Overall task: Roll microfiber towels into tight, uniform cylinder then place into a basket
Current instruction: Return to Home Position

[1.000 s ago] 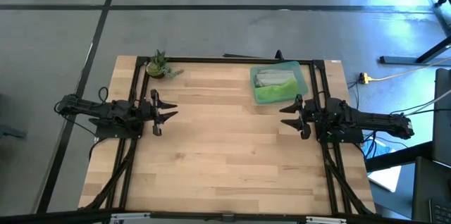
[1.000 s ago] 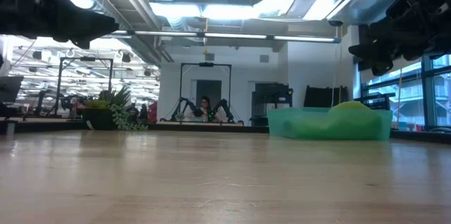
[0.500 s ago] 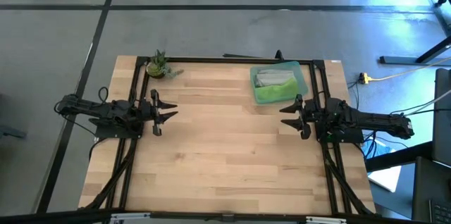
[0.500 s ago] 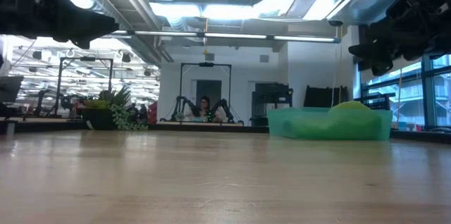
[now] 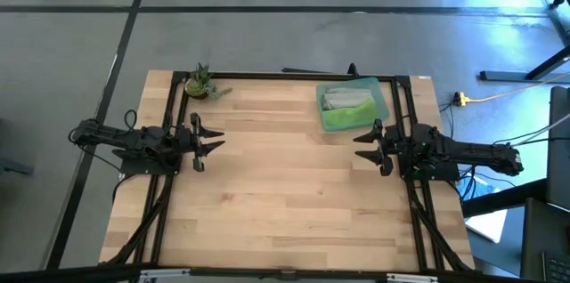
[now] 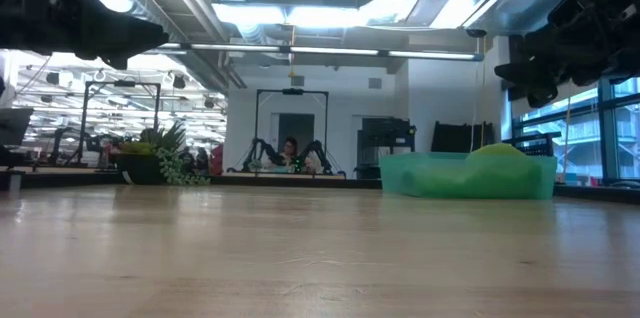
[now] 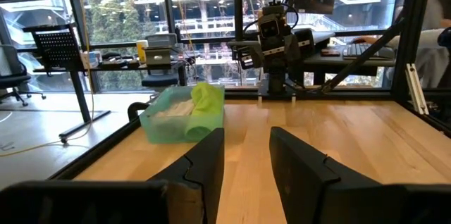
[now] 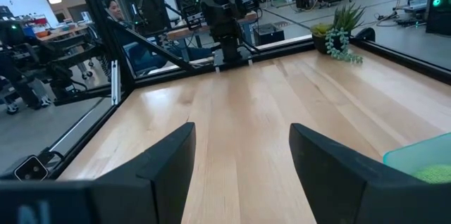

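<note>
The teal basket (image 5: 389,105) stands at the table's far right. In it lie a loose grey towel (image 5: 347,98) on the far side and a loosely bunched lime green towel (image 5: 349,117) on the near side. The basket also shows in the low view (image 6: 430,180) and the left wrist view (image 7: 162,127). My left gripper (image 5: 214,141) is open and empty above the table's left part. My right gripper (image 5: 361,146) is open and empty just on the near side of the basket. Both point toward the table's middle.
A small potted plant (image 5: 200,83) stands at the far left corner. A black frame (image 5: 294,75) runs along the table's far edge and sides. Bare wood lies between the two grippers.
</note>
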Controlling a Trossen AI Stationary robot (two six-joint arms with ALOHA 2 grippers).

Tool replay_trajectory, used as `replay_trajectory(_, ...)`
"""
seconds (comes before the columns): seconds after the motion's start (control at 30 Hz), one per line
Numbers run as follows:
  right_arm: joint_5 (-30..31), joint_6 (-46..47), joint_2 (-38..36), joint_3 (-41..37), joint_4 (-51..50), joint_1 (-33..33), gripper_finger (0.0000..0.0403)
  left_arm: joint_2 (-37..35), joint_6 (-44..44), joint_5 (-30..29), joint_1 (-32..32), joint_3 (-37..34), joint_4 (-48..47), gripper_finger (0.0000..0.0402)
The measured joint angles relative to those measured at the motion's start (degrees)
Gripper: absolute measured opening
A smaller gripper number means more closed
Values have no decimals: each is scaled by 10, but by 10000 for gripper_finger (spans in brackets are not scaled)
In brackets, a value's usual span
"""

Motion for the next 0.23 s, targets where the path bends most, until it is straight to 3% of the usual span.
replay_trajectory(0.23,0,1,0,0,0,0,232,0,0,0,0,0,0,110)
